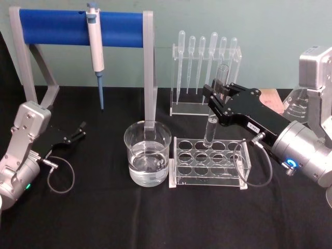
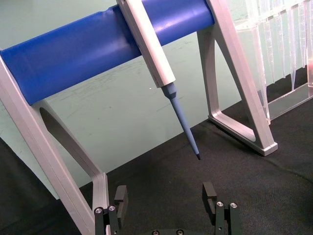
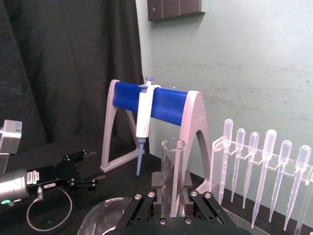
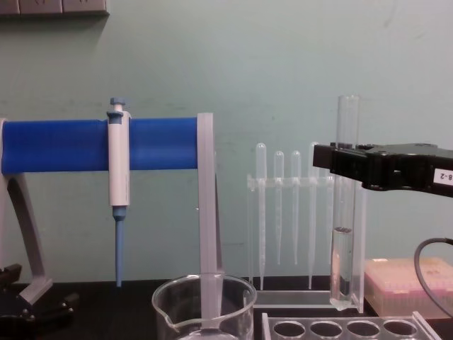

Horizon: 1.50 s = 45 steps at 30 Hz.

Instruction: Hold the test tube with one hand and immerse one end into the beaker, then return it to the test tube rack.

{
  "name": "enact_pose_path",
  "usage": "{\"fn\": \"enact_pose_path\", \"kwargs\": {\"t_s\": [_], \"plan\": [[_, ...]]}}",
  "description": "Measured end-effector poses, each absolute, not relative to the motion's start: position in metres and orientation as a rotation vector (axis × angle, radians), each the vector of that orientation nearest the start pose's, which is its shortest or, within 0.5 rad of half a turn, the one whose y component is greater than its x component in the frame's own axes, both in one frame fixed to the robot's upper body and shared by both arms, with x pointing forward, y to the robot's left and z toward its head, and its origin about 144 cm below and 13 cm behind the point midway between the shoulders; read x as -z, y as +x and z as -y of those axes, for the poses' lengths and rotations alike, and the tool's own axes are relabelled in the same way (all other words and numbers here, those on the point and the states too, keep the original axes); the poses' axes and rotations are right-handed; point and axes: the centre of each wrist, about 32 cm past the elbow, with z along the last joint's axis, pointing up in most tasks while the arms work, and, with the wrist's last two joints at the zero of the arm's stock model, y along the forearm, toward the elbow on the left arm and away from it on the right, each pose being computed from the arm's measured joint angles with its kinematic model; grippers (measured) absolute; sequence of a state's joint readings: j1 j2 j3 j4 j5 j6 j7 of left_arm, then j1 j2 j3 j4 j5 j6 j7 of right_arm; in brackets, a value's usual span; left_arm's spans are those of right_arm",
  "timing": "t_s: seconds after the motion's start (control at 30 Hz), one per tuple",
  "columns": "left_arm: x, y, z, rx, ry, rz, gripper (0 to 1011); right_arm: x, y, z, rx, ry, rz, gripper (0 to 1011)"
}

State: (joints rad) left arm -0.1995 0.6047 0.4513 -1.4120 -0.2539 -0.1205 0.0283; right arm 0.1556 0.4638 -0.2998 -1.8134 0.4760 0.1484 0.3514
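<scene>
Standing nearest the robot, the beaker [image 1: 148, 153] sits on the black table [image 1: 155, 218], below and to the left of the right claw [image 1: 218, 94], with clear liquid in its lower part. Well off to that claw's left and lower down, the left claw [image 1: 78, 132] hovers near the table with its 2 fingers [image 2: 210, 196] spread apart, grasping nothing.

Just beside the beaker and directly under the right claw stands the test tube rack [image 1: 210, 162], a clear block with rows of round holes.

The right claw is clenched on the test tube [image 1: 211, 129], gripping it a little below the open rim. The tube hangs upright, and the chest view shows clear liquid in its lower part. Its rounded bottom sits just above the rack's back row, apart from the beaker. I cannot tell whether it has entered a hole.

Behind the right claw, a clear stand [image 1: 205, 106] carries 6 thin pipettes [image 1: 202, 57] hanging bulb-up. Farther to the claw's left, at the back of the table, a grey frame [image 1: 150, 62] holds a blue bar, and the blue-and-white pipettor [image 1: 95, 49] hangs from it, tip down.
</scene>
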Motion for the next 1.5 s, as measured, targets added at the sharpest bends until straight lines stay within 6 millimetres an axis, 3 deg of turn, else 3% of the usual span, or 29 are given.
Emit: {"fn": "enact_pose_path", "kwargs": {"t_s": [0.47, 0.7, 0.87, 1.17, 1.5], "plan": [[-1.140, 0.489, -0.310, -1.248, 0.304, 0.285, 1000, -1.256, 0.472, 0.235, 0.823, 0.051, 0.091, 227], [-1.140, 0.489, -0.310, -1.248, 0.304, 0.285, 1000, -1.277, 0.482, 0.204, 0.747, 0.100, 0.120, 227], [-1.140, 0.489, -0.310, -1.248, 0.304, 0.285, 1000, -1.280, 0.495, 0.182, 0.701, 0.100, 0.129, 228], [-1.140, 0.489, -0.310, -1.248, 0.304, 0.285, 1000, -1.254, 0.518, 0.153, 0.658, 0.071, 0.108, 227], [-1.140, 0.489, -0.310, -1.248, 0.304, 0.285, 1000, -1.209, 0.523, 0.145, 0.646, 0.033, 0.084, 227]]}}
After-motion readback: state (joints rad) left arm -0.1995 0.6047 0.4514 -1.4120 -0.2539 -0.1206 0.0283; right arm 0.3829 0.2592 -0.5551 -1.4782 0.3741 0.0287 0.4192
